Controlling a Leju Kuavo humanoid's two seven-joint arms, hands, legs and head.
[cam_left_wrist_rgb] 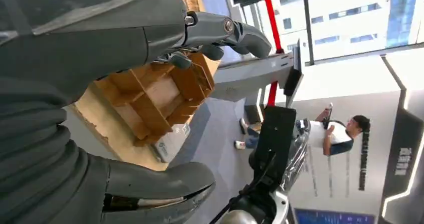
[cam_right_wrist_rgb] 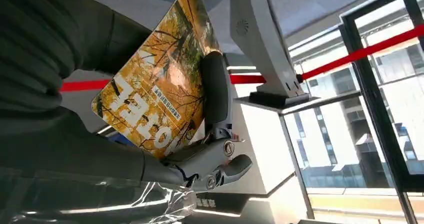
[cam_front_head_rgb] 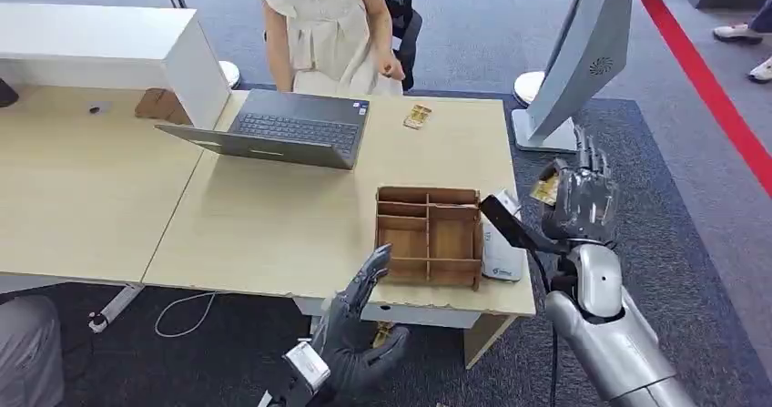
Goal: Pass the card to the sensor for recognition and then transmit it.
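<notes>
My right hand (cam_front_head_rgb: 581,198) is raised beside the table's right end and holds a yellow card (cam_front_head_rgb: 545,188) printed with autumn trees; the right wrist view shows the card (cam_right_wrist_rgb: 159,88) pinned against the palm by dark fingers (cam_right_wrist_rgb: 215,86). The grey sensor stand (cam_front_head_rgb: 573,61) rises just behind and above that hand, its base on the carpet. My left hand (cam_front_head_rgb: 353,330) hovers open in front of the table's front edge, near the wooden divided box (cam_front_head_rgb: 430,234), which also appears past the fingers in the left wrist view (cam_left_wrist_rgb: 150,98). A second card (cam_front_head_rgb: 418,116) lies at the table's far edge.
An open laptop (cam_front_head_rgb: 291,134) sits on the light wood table (cam_front_head_rgb: 273,225). A person in a pale dress (cam_front_head_rgb: 328,29) sits behind it. A small white box (cam_front_head_rgb: 503,252) lies right of the divided box. A red floor stripe (cam_front_head_rgb: 710,88) runs at the right.
</notes>
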